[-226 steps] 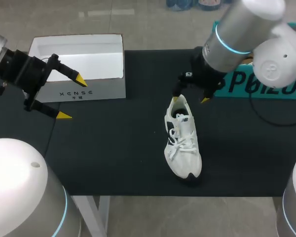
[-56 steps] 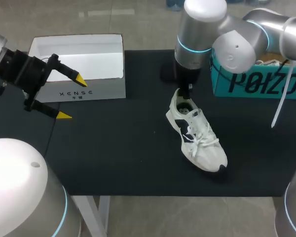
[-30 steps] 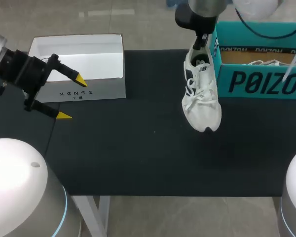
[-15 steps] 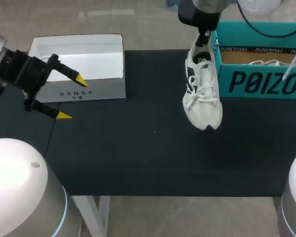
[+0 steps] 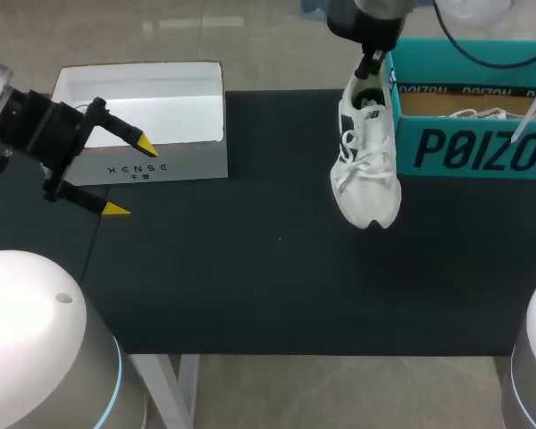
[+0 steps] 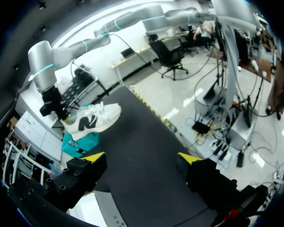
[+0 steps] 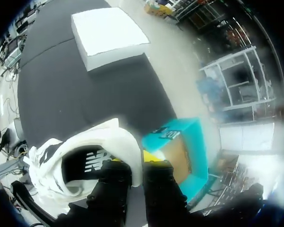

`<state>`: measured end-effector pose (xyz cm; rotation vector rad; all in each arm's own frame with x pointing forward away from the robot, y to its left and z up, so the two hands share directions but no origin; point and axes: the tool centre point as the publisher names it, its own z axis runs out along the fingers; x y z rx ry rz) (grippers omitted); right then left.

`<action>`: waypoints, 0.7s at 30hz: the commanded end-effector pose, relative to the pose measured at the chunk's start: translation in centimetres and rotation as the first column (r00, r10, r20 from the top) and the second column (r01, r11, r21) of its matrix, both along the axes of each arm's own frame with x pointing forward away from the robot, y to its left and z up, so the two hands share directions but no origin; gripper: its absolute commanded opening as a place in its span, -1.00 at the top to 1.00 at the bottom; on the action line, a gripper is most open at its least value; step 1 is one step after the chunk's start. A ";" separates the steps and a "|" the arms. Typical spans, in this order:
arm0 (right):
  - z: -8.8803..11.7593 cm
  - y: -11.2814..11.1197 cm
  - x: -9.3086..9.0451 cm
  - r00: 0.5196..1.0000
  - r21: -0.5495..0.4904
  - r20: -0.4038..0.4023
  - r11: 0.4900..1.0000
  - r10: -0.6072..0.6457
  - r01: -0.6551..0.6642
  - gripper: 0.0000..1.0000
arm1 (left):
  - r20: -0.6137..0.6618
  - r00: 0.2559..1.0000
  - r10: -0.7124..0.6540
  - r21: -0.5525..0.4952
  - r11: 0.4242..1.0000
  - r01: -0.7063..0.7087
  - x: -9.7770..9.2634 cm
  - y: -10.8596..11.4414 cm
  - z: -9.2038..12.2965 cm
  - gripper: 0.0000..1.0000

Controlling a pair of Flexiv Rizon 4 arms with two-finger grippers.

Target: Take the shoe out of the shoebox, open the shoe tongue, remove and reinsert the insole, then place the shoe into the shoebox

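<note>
Head view gives you the right gripper [image 5: 368,67] at about 1 o'clock from the middle of the table [image 5: 250,286], clamped on the heel collar of the white shoe [image 5: 366,161]. The shoe hangs clear of the black surface with its toe pointing to 6 o'clock, just beside the teal shoebox [image 5: 482,147] at 2 o'clock. In the right wrist view you can see one finger inside the heel opening and the other outside it, pinching the heel wall between them. Your left gripper [image 5: 131,176] sits at 9 o'clock by the front of the white box [image 5: 143,98] at 10 o'clock, its fingers spread wide with nothing between them.
</note>
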<state>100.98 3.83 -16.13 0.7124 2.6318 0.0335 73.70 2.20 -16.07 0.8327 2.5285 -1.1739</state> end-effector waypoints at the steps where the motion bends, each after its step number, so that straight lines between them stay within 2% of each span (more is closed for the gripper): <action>1: 0.7 -1.3 1.5 0.998 0.029 -0.004 0.997 -0.065 0.065 1.00 | -0.001 1.000 -0.001 0.003 1.000 0.001 0.0 0.0 0.1 -1.00; 6: 1.6 -3.6 3.0 0.982 0.080 -0.015 0.978 -0.191 0.191 1.00 | -0.001 1.000 -0.001 0.003 1.000 0.001 0.0 0.0 0.1 -1.00; 8: 1.9 -5.1 3.8 0.964 0.107 -0.022 0.958 -0.265 0.266 1.00 | -0.001 1.000 -0.001 0.003 1.000 0.001 0.0 0.0 0.1 -1.00; 15: 2.4 -10.6 6.2 0.882 0.149 -0.045 0.869 -0.470 0.471 1.00 | -0.001 1.000 -0.001 0.003 1.000 0.001 0.0 0.0 0.1 -1.00; 21: 2.2 -14.2 6.8 0.797 0.143 -0.008 0.789 -0.603 0.598 1.00 | -0.001 1.000 -0.001 0.003 1.000 0.001 0.0 0.0 0.1 -1.00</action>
